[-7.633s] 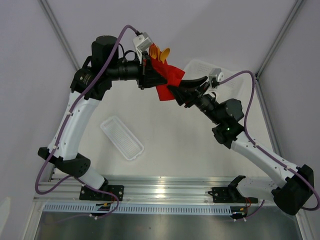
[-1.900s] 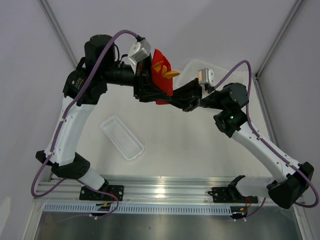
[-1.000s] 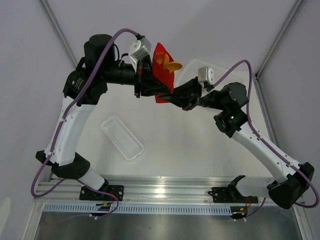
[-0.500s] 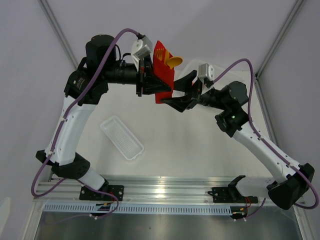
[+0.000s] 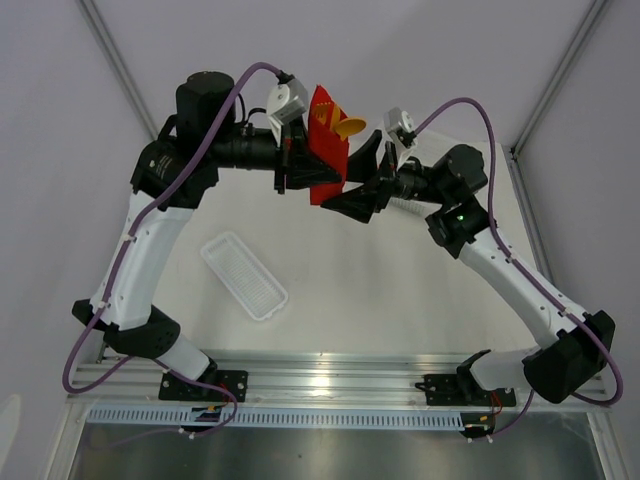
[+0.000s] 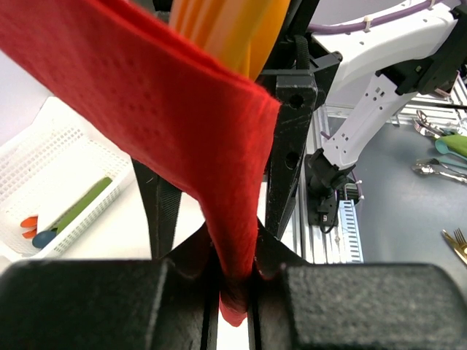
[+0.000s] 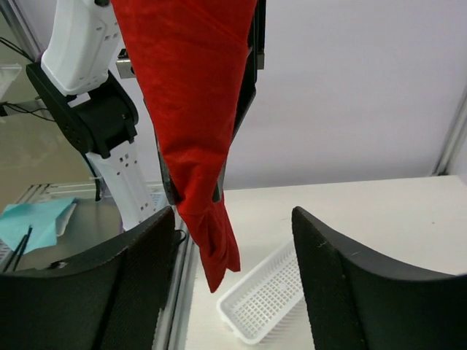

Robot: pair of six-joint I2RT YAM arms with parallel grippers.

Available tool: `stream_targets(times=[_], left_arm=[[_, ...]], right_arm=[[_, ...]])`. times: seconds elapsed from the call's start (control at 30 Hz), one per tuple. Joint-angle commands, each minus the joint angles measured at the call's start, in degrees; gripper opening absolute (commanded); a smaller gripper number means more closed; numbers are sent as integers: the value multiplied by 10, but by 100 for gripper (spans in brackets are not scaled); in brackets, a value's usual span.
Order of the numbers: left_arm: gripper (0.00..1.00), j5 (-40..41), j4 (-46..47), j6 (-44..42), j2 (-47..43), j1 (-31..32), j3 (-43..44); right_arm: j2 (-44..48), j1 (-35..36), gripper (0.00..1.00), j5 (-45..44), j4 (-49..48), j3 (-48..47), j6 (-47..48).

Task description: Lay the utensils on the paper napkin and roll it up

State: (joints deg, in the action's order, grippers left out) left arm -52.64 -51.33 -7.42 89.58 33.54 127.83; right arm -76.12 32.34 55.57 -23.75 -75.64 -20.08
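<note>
Left gripper (image 6: 235,281) jaws are pinching the red square paper napkin (image 6: 182,124); right gripper (image 5: 347,171), close beside them, is gaping wide. Slim orange plastic utensils (image 5: 347,127) are showing overhead, not right-wrist.

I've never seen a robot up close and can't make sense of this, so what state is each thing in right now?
paper napkin: rolled around the utensils, held up off the table.
utensils: wrapped, orange heads poking out the top.
left hand: shut on the napkin's lower part.
right hand: open, gripping nothing.
white tray: flat on the table, empty.
mesh basket: holding a few items.
</note>
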Motion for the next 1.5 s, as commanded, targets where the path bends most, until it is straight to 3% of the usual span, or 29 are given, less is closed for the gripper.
stream_targets(times=[0.0,0.2,0.37,0.47,0.5,0.6,0.97,1.07,1.2,1.3,1.47], left_arm=[[1,6,0,-22,-8,2,-6],[1,5,-1,-23,-10,2,-7],[1,2,1,-22,-12,2,-11],[1,-4,1,-18,-13,2,-11],[1,-5,1,-17,-13,2,-12],[1,-5,1,-16,-15,2,-11],[2,10,0,-14,-24,2,-14],[15,20,-3,-15,-26,2,-16],[45,25,-11,-22,-27,2,-17],[58,41,-12,-22,-29,2,-18],[70,57,-18,-29,-35,2,-17]], right_arm=[[4,6,67,13,-10,-13,-30],[-3,16,42,16,-30,-13,-45],[-7,24,42,15,-41,-11,-49],[-15,26,28,16,-54,-12,-60],[-16,27,18,16,-56,-13,-62],[-18,26,2,16,-54,-13,-62],[-6,25,0,7,-28,-5,-46],[1,25,0,0,-12,-1,-31],[6,22,0,-5,-10,2,-28],[8,19,0,-9,-9,4,-30],[10,12,0,-13,-4,6,-30]])
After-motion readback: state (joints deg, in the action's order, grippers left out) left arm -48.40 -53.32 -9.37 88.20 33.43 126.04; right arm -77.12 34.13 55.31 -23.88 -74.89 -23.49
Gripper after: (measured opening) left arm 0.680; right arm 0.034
